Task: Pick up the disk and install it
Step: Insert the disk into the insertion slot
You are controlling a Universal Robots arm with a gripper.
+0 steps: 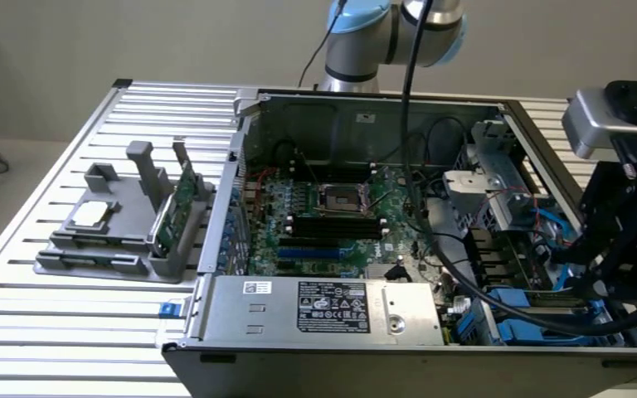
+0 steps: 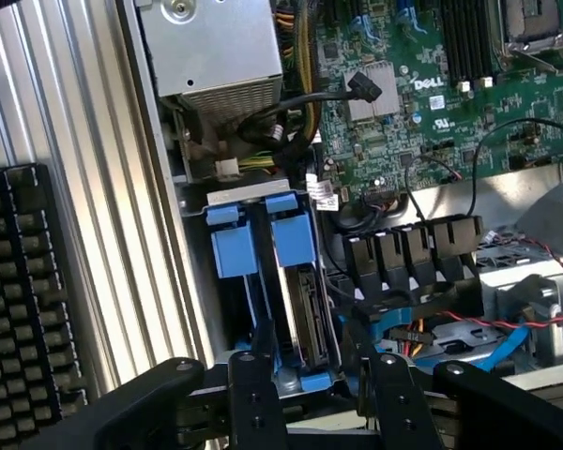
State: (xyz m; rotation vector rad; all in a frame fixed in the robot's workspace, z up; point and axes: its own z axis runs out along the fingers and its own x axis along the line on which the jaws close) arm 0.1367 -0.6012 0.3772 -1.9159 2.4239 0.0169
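Here, a slatted metal table carries an open computer case, its green motherboard exposed. Beside the grey power supply, at the case's corner, sits the drive bay. The disk stands on edge in one of its slots, a blue carrier tab at its end. A second blue tab marks the neighbouring slot. The gripper hovers close over the disk, black fingers apart, grasping nothing.
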